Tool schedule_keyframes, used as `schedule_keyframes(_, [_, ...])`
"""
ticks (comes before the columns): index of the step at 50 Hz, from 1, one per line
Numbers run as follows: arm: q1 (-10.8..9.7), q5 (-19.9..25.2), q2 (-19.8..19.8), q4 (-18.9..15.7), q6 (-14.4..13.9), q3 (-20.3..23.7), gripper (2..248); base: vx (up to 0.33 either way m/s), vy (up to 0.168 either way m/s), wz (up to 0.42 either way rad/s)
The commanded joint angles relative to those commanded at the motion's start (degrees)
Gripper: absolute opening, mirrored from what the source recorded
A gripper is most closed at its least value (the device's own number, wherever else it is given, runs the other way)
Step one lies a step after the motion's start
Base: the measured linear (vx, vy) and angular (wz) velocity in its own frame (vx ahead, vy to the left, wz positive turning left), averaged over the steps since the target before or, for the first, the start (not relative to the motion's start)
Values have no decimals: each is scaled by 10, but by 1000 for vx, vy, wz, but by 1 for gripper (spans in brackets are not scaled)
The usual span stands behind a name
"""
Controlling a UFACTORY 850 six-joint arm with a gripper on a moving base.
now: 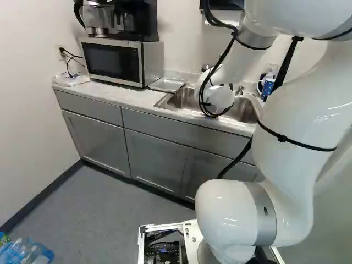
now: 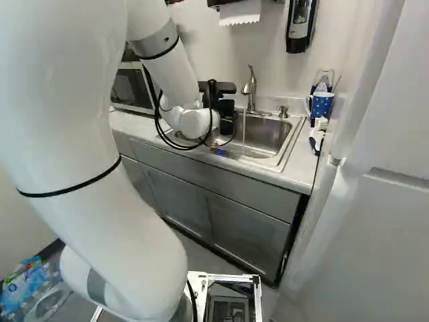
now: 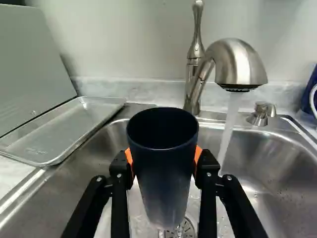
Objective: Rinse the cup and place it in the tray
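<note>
**Dark Cup Hangs Over Sink as Tap Runs Beside It**

Going left to right by the base views, I find bottles (image 1: pixel 26 252) on the floor, well apart from the sink (image 2: pixel 268 137) and lower than it. Left of the sink, a coffee maker (image 1: pixel 124 19) stands on the microwave (image 1: pixel 113 59), which sits on the counter (image 1: pixel 113 94). Between microwave and sink, the metal tray (image 3: pixel 64 131) lies on the counter, just beside the sink's rim.

Over the sink is my gripper (image 2: pixel 226 109), at the end of my white arm (image 2: pixel 100 215), which reaches out to the sink. The wrist view shows its jaws pinching the cup (image 3: pixel 161 173), an orange pad (image 3: pixel 198 153) pressed to each side. The cup hangs over the sink with its mouth up, and the sink's drain (image 3: pixel 184 229) shows partly past its base.

At the back of the sink rises the tap (image 3: pixel 240 62), its water (image 3: pixel 229 126) pouring into the sink beside the cup, outside its mouth. A small metal fitting (image 3: pixel 260 116) stands on the sink's back rim, right of the tap. A paper towel (image 2: pixel 240 11) hangs above the sink. Right of the sink, a blue mug (image 2: pixel 321 104) rests on the counter, while a soap dispenser (image 2: pixel 299 25) hangs on the wall, above the sink and toward its right.
</note>
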Motion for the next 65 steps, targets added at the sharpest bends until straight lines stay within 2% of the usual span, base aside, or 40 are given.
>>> schedule_keyframes(33, [-56,51,-21,0,0,5,125,0,0,0])
schedule_keyframes(65, [-57,52,-21,0,0,4,125,0,0,0])
